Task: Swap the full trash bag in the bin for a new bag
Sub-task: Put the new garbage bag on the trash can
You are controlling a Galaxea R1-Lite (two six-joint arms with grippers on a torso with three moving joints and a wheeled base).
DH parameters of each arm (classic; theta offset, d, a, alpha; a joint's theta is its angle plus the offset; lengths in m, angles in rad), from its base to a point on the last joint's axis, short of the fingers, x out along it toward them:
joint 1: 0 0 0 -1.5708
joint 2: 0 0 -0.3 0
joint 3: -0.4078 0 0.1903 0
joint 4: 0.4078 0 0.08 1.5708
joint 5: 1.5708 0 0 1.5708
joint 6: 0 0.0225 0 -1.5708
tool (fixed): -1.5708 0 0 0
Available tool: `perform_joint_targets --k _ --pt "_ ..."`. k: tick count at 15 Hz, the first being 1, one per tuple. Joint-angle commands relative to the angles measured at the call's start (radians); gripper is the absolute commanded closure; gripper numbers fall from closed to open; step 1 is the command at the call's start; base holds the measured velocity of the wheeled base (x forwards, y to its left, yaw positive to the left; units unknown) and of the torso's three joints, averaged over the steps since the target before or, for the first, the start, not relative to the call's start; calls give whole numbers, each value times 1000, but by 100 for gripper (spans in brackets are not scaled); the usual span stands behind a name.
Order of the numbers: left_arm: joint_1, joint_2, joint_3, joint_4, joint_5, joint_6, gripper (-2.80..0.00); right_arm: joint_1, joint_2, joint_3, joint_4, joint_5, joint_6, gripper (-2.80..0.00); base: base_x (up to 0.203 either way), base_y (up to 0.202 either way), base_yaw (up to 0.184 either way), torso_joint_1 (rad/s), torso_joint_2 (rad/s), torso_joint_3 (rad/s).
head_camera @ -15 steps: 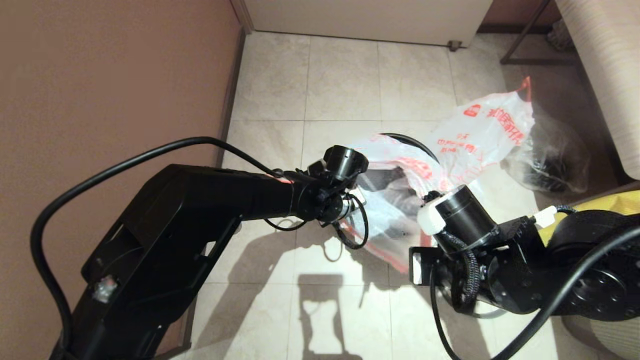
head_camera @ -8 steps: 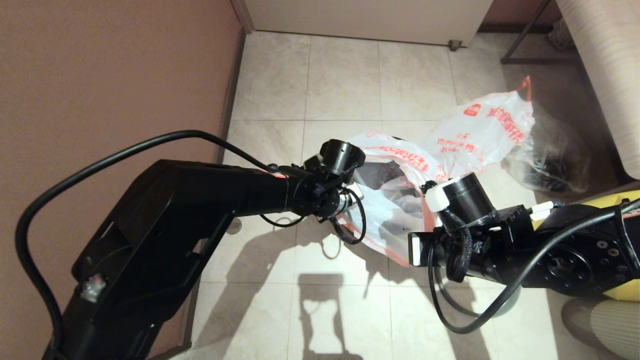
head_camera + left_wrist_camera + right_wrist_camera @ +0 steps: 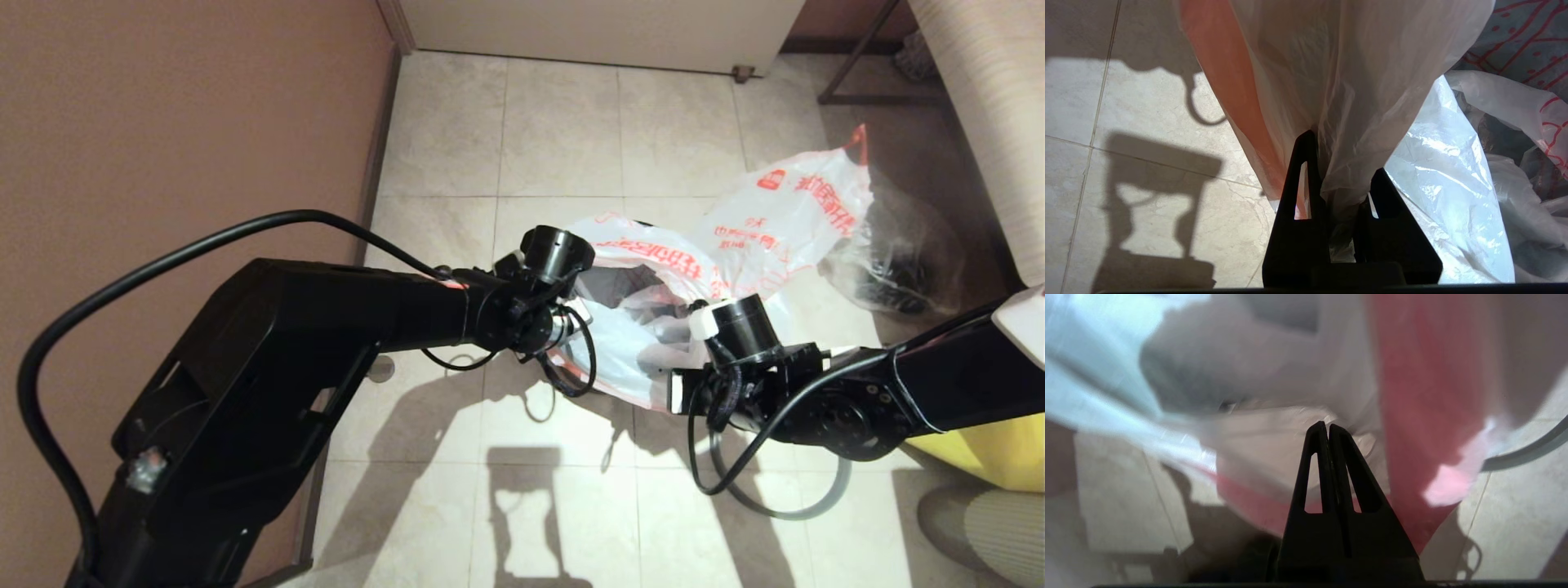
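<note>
The new trash bag (image 3: 633, 327), thin white plastic with red print, hangs stretched between my two grippers over the floor tiles. Crumpled clear film shows inside it. My left gripper (image 3: 574, 325) is shut on a gathered bunch of its plastic (image 3: 1342, 155) at the wall-side edge. My right gripper (image 3: 671, 384) grips the near right edge, and its fingers (image 3: 1327, 424) are pressed together on thin film. The bin is hidden behind the bag. The other bag (image 3: 788, 214) lies crumpled on the floor farther right, one red-edged handle (image 3: 856, 139) sticking up.
A clear bag with dark contents (image 3: 898, 261) sits behind the other bag. A big yellow bag (image 3: 984, 447) stands at the right edge under my right arm. A brown wall (image 3: 163, 122) runs along the left, and upholstered furniture (image 3: 996, 114) along the right.
The bag's mouth has come down on the right and spread, covering the bin rim that showed before. My right arm has stretched out with its gripper shifted slightly left; the left gripper rose a little.
</note>
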Motion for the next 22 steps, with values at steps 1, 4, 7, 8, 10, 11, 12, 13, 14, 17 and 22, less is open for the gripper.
perform_joint_targets --k 1,4,7,8,10,11,12,13,14,17,22 --pt "-1 7 4 1 2 -5 0 -41 30 -1 -48 -2 -13 0 0 0 0 0 0 0" --pt "-1 12 10 -1 2 -5 0 -114 48 -7 -74 -3 -74 0 0 0 0 0 0 0" --pt "-5 7 30 -4 2 -5 0 -162 88 -86 -74 -9 -85 0 0 0 0 0 0 0" --pt "-7 6 31 -4 2 -5 0 -170 104 -118 -71 -9 -91 0 0 0 0 0 0 0" --pt "-12 -2 43 -3 1 -5 0 -175 131 -165 -70 -10 -99 0 0 0 0 0 0 0" --pt "-19 -9 60 -6 0 -5 0 -179 143 -196 -70 -16 -99 0 0 0 0 0 0 0" --pt "-25 -9 67 -8 -7 -5 0 -186 154 -233 -69 -26 -99 0 0 0 0 0 0 0" --pt "-31 -9 74 -8 -16 -5 0 -193 161 -265 -69 -35 -99 0 0 0 0 0 0 0" --pt "-35 -9 81 -9 -18 -5 0 -201 163 -289 -70 -45 -99 0 0 0 0 0 0 0" --pt "-47 -7 92 -9 -18 -4 0 -219 129 -342 -65 -57 -95 0 0 0 0 0 0 0" --pt "-69 -1 113 -10 -21 -4 0 -221 106 -359 -60 -54 -93 0 0 0 0 0 0 0"
